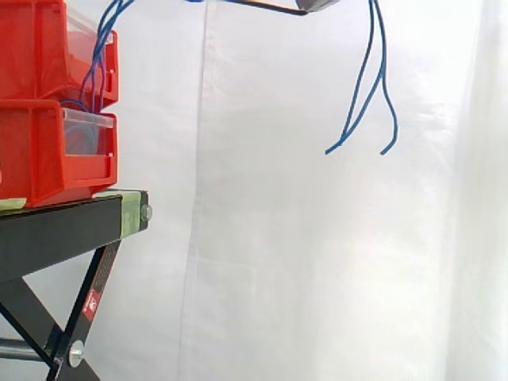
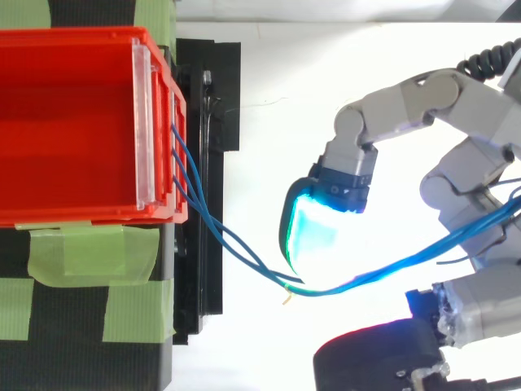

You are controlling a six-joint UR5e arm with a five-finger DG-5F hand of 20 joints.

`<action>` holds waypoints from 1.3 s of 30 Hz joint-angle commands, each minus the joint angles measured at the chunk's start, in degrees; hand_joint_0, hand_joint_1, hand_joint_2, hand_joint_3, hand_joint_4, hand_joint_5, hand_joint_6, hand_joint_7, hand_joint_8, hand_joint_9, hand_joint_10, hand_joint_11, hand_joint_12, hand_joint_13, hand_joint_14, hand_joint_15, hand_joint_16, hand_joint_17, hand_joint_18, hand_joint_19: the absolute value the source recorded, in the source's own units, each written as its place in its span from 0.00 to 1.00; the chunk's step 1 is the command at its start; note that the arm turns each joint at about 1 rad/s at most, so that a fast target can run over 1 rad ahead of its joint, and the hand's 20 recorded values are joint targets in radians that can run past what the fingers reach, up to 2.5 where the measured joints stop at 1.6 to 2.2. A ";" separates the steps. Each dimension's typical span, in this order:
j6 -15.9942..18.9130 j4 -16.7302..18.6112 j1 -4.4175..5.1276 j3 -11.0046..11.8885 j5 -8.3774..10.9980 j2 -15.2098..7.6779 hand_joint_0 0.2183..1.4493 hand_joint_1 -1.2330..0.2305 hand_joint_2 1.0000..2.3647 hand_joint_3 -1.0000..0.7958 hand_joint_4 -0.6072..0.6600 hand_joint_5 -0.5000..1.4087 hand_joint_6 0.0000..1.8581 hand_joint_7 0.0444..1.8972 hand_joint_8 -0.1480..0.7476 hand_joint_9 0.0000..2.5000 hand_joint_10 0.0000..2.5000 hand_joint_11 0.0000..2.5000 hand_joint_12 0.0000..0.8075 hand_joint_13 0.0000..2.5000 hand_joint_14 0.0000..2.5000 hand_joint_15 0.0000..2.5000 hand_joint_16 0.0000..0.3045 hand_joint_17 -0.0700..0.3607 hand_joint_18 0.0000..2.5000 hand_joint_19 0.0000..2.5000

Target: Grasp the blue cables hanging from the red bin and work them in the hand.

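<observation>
The side view's top edge cuts the hand (image 1: 317, 4) down to a grey corner, and the blue cables (image 1: 337, 141) leave the frame there. In the top view the palm lies past the right edge, and the cables slip behind curled fingers (image 2: 456, 175). The left edge crops the red bins (image 1: 32, 151).

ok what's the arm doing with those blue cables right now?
The robot's hand has the blue cables in its grasp. They run from the front of the red bin on the black stand, across the gap and past a cyan-glowing fingertip pad and in front of the curled fingers. In the side view the cables are lifted high, and their loose ends dangle free in front of the curtain, touching nothing.
</observation>
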 commanded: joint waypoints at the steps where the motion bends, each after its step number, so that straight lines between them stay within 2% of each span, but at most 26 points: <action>1: 0.00 0.00 0.00 -0.03 0.00 0.00 0.56 0.32 0.01 0.13 0.67 0.12 0.39 0.56 0.67 0.72 1.00 1.00 0.66 0.76 1.00 0.56 0.67 0.52 1.00 0.30; 3: 0.00 0.00 0.00 -0.03 0.00 0.00 0.56 0.32 0.01 0.11 0.67 0.12 0.37 0.57 0.67 0.72 1.00 1.00 0.66 0.76 1.00 0.56 0.67 0.52 1.00 0.30; 5: 0.00 0.00 0.00 -0.03 0.00 0.00 0.56 0.32 0.01 0.14 0.67 0.12 0.37 0.57 0.67 0.72 1.00 1.00 0.66 0.76 1.00 0.56 0.67 0.52 1.00 0.30; 8: 0.00 -0.18 0.00 -0.03 -0.09 0.00 0.60 0.32 0.01 0.23 0.66 0.12 0.37 0.57 0.67 0.72 1.00 1.00 0.66 0.76 1.00 0.56 0.67 0.52 1.00 0.30; 10: 0.00 -0.26 0.00 -0.03 -0.09 0.00 0.64 0.32 0.01 0.33 0.66 0.12 0.37 0.56 0.67 0.72 1.00 1.00 0.66 0.76 1.00 0.56 0.67 0.52 1.00 0.30; 14: 0.00 -0.26 0.00 -0.03 -0.09 0.00 0.66 0.32 0.02 0.40 0.66 0.13 0.38 0.55 0.67 0.72 1.00 1.00 0.66 0.76 1.00 0.56 0.67 0.52 1.00 0.30; 23: 0.00 -0.61 0.00 -0.03 -0.09 0.00 0.71 0.34 0.01 0.37 0.65 0.13 0.40 0.54 0.67 0.72 1.00 1.00 0.66 0.76 1.00 0.56 0.67 0.52 1.00 0.30; 27: 0.00 -0.61 0.00 -0.03 -0.09 0.00 0.76 0.36 0.01 0.45 0.64 0.14 0.42 0.53 0.67 0.72 1.00 1.00 0.66 0.76 1.00 0.56 0.67 0.52 1.00 0.30; 33: 0.09 -0.70 -0.09 -0.03 -0.09 0.00 0.78 0.37 0.01 0.52 0.65 0.14 0.43 0.52 0.67 0.72 1.00 1.00 0.66 0.76 1.00 0.56 0.67 0.52 1.00 0.30; 34: 0.00 -0.70 -0.09 -0.03 -0.09 0.00 0.78 0.37 0.01 0.52 0.65 0.15 0.39 0.54 0.67 0.72 1.00 1.00 0.66 0.76 1.00 0.56 0.67 0.52 1.00 0.30; 37: 0.00 -0.70 -0.09 -0.03 -0.09 0.00 0.79 0.37 0.01 0.50 0.65 0.16 0.39 0.54 0.67 0.72 1.00 1.00 0.66 0.76 1.00 0.56 0.67 0.52 1.00 0.30; 38: 0.09 -0.70 -0.09 -0.03 -0.09 0.00 0.78 0.38 0.01 0.48 0.66 0.16 0.39 0.54 0.67 0.72 1.00 1.00 0.66 0.76 1.00 0.56 0.67 0.52 1.00 0.30; 39: 0.09 -0.70 -0.09 -0.03 -0.09 0.00 0.78 0.38 0.01 0.41 0.66 0.16 0.39 0.54 0.67 0.72 1.00 1.00 0.66 0.76 1.00 0.56 0.67 0.52 1.00 0.30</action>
